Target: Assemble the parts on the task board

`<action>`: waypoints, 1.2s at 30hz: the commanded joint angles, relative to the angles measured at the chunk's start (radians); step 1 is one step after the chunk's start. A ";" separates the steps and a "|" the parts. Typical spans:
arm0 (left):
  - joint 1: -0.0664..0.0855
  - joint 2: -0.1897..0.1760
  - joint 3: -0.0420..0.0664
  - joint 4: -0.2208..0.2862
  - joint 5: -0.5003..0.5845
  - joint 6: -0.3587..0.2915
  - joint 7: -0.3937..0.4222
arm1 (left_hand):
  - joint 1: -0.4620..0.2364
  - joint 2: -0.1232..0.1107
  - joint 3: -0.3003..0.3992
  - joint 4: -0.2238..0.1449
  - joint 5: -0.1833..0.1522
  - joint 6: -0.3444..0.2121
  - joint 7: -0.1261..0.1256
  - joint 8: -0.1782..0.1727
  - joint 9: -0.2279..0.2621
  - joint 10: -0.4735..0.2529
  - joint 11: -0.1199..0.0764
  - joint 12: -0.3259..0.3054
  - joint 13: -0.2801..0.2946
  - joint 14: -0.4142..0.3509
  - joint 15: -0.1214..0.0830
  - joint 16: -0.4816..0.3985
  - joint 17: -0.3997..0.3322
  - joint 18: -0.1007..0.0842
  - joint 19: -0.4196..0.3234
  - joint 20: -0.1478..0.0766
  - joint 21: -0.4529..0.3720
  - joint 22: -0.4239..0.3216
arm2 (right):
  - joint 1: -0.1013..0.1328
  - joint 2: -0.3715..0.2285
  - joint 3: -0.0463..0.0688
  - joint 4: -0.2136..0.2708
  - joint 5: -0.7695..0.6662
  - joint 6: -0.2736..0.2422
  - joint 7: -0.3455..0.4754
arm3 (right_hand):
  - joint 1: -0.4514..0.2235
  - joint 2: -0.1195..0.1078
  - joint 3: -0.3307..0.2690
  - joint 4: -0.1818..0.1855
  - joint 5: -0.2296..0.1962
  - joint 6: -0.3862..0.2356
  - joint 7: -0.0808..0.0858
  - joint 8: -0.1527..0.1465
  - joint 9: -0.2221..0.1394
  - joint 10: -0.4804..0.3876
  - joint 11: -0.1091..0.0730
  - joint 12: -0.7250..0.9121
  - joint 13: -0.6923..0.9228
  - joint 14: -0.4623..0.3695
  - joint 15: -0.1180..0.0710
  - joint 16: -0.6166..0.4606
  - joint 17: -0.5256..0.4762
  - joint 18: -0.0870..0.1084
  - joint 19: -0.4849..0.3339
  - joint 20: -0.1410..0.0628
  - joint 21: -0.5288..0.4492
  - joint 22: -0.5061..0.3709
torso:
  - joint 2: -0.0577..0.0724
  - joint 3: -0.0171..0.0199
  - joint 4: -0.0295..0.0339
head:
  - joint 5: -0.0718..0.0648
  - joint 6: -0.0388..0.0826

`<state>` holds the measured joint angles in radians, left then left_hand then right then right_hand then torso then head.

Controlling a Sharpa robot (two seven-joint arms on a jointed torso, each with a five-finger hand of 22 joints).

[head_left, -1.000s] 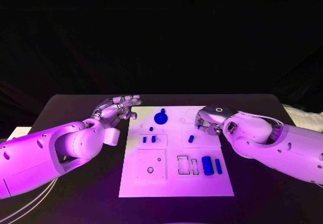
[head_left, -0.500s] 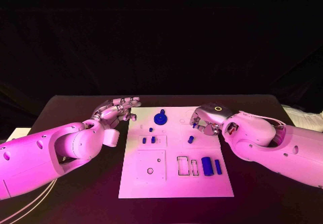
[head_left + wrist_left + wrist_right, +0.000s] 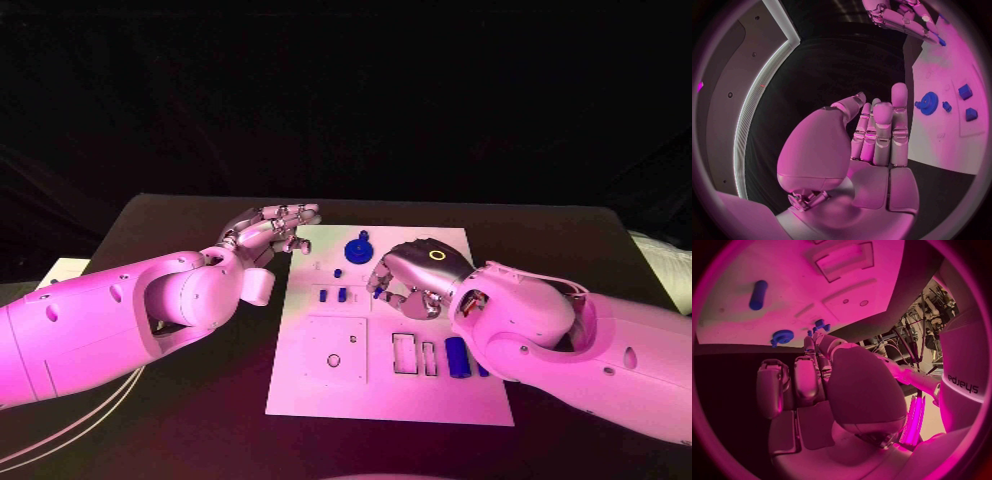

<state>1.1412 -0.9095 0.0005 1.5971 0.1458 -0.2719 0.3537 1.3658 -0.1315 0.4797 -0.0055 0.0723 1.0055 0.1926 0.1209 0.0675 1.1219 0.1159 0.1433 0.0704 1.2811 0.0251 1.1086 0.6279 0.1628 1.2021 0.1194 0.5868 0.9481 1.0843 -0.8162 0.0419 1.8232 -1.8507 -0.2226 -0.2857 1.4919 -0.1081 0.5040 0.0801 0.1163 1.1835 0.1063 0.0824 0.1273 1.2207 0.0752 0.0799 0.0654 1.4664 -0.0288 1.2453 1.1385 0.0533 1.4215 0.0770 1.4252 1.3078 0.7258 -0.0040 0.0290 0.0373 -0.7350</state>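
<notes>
**Two hands over the board, one with something blue at its fingertips**

From where I stand, the white task board (image 3: pixel 387 395) lies flat in the middle of the black table (image 3: pixel 159 225), a smooth plate cut with shallow rectangular recesses. Near its close end, one narrow outlined slot pair (image 3: pixel 410 356) sits beside a stubby blue cylinder (image 3: pixel 456 356) lying on its side. To the left of those is a larger square raised plate with a small oval hole in it. Farther up the board, a round blue toothed gear (image 3: pixel 359 247) stands near the far edge, with a few small blue blocks (image 3: pixel 335 295) in the panel below it.

The right hand (image 3: pixel 411 275) hovers over the middle of the board, its silver fingers curled in and down; in the right wrist view a small blue piece (image 3: pixel 821 325) shows at its fingertips, though I cannot tell whether it is truly gripped or merely touched.

The left hand (image 3: pixel 267 235) sits at the board's left edge near the far corner, fingers straight, close together and holding nothing, as the left wrist view shows.
</notes>
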 commanded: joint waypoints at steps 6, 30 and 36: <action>0.000 0.015 0.000 0.004 0.004 0.017 -0.001 | 0.002 0.003 -0.006 -0.001 0.003 -0.007 -0.001 -0.001 0.000 -0.006 0.000 0.005 -0.001 -0.002 0.000 0.002 0.013 0.019 -0.001 0.004 -0.007 -0.001 | -0.048 0.068 -0.007 -0.020 0.016 0.062 0.027 | -0.020 0.002 0.006 -0.003 -0.010 0.002 0.012 -0.003 0.005 0.026 -0.016 -0.006 0.002 0.035 0.008 0.002 -0.003 0.003 0.000 0.007 0.001 0.055 | 0.000 -0.0013 -0.0001 | 0.033 -0.012; 0.000 0.018 0.000 0.005 0.004 0.020 -0.005 | 0.001 0.002 -0.008 -0.001 0.002 -0.009 0.000 0.000 0.000 -0.007 0.001 0.006 -0.001 -0.005 0.001 -0.003 0.002 0.019 0.000 0.004 -0.007 -0.002 | -0.082 0.112 -0.016 -0.060 0.022 0.112 0.037 | -0.033 0.004 0.003 -0.004 -0.018 0.002 0.014 -0.004 0.007 0.026 -0.015 -0.009 0.002 0.034 0.010 0.001 -0.005 0.003 -0.002 0.010 -0.001 0.053 | 0.001 0.0007 -0.0029 | 0.064 -0.039; 0.000 0.017 0.000 0.003 0.004 0.021 -0.009 | 0.001 0.002 -0.008 -0.001 0.002 -0.009 0.000 0.000 0.000 -0.007 0.001 0.006 -0.001 -0.005 0.001 -0.003 0.002 0.019 0.000 0.004 -0.007 -0.002 | -0.082 0.116 -0.017 -0.062 0.017 0.116 0.037 | -0.033 0.004 0.002 -0.005 -0.019 0.002 0.014 -0.005 0.007 0.026 -0.015 -0.009 0.002 0.034 0.010 0.000 -0.007 0.004 -0.002 0.010 -0.001 0.052 | 0.001 0.0000 -0.0021 | 0.067 -0.040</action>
<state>1.1410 -0.8936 0.0004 1.5995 0.1461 -0.2702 0.3446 1.3657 -0.1315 0.4770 -0.0083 0.0723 1.0056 0.1925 0.1209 0.0676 1.1220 0.1159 0.1433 0.0704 1.2812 0.0252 1.1086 0.6306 0.1628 1.2021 0.1194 0.5834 0.9473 1.0032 -0.7023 0.0259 1.7620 -1.8253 -0.1294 -0.2555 1.4615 -0.1094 0.5066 0.0770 0.1026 1.1838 0.1129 0.0769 0.1335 1.2388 0.0612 0.0747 0.0655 1.4664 -0.0288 1.2452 1.1328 0.0533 1.4178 0.0808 1.4251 1.3074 0.7270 -0.0035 0.0264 0.1032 -0.7741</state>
